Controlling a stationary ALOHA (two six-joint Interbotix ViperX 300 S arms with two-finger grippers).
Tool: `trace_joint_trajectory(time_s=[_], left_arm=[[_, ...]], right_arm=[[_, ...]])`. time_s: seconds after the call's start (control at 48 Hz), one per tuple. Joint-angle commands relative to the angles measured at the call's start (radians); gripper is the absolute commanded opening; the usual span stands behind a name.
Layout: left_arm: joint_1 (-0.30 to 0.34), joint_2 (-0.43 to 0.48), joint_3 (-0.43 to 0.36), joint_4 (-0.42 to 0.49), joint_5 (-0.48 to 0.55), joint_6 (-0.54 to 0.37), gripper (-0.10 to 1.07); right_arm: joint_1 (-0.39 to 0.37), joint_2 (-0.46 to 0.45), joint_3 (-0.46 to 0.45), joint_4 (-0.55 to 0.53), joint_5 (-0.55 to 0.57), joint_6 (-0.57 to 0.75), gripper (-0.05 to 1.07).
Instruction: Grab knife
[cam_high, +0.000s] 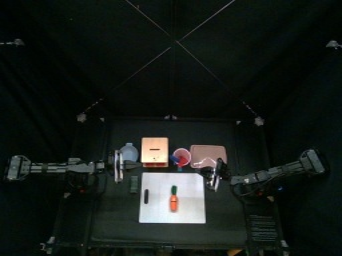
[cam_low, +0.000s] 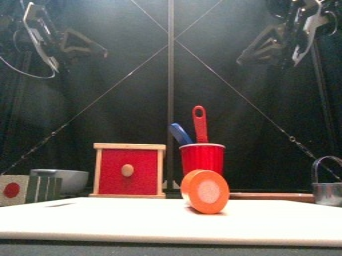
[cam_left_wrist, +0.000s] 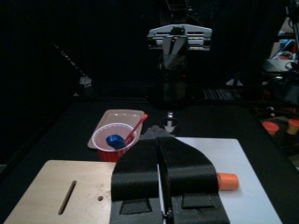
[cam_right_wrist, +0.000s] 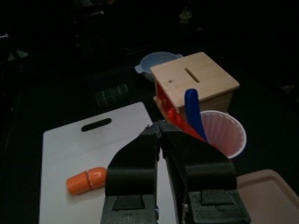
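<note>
No knife blade shows in any view. A red cup (cam_low: 202, 158) at the back of the table holds a red handle (cam_low: 201, 120) and a blue handle (cam_low: 178, 133); I cannot tell which is the knife. The cup (cam_right_wrist: 225, 131) stands just beyond my right gripper (cam_right_wrist: 158, 131), whose jaws meet with nothing between them. My left gripper (cam_left_wrist: 163, 140) is shut and empty, hovering beside the wooden box (cam_left_wrist: 70, 184) with the cup (cam_left_wrist: 121, 140) ahead of it. From above, the left gripper (cam_high: 130, 177) and right gripper (cam_high: 217, 180) flank the white cutting board (cam_high: 190, 188).
An orange carrot piece (cam_high: 174, 203) lies on the board. The wooden box (cam_high: 154, 152) with a red front, a grey bowl (cam_high: 127, 152) and a pale tray (cam_high: 206, 155) line the back. A metal pot (cam_low: 327, 180) stands at the right.
</note>
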Motion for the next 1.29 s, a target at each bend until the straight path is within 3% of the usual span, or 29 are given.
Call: trace_joint_trajectory(time_s=[0.0, 0.104, 0.188, 0.417, 0.667, 0.792, 0.938, 1.146, 1.271], left_arm=[[-0.002, 0.003, -0.021, 0.006, -0.005, -0.002, 0.09], [-0.003, 0.003, -0.02, 0.006, -0.005, -0.002, 0.09], [-0.003, 0.003, -0.02, 0.008, -0.005, 0.0, 0.09], [0.006, 0.003, -0.014, 0.017, -0.005, 0.0, 0.09], [0.029, 0.005, 0.006, 0.031, -0.005, 0.0, 0.09], [0.031, 0.005, 0.014, 0.034, -0.005, 0.002, 0.09], [0.031, 0.003, 0.015, 0.052, -0.003, 0.0, 0.09], [0.026, 0.003, 0.02, 0.067, -0.005, -0.002, 0.09], [0.025, 0.003, 0.02, 0.067, -0.005, -0.002, 0.09]], right_arm=[[-0.029, 0.017, -0.043, 0.025, -0.005, -0.003, 0.45], [-0.046, 0.049, -0.066, 0.028, -0.005, -0.003, 0.47], [-0.052, 0.078, -0.081, 0.026, -0.005, -0.005, 0.56], [-0.06, 0.158, -0.135, 0.066, -0.008, -0.005, 1.05], [-0.067, 0.247, -0.212, 0.106, -0.058, -0.009, 1.01], [-0.069, 0.285, -0.264, 0.152, -0.063, -0.078, 1.01], [-0.084, 0.322, -0.341, 0.333, -0.048, -0.344, 1.01], [-0.123, 0.391, -0.469, 0.893, 0.225, -0.937, 1.0], [-0.153, 0.442, -0.541, 1.085, 0.253, -1.12, 1.0]])
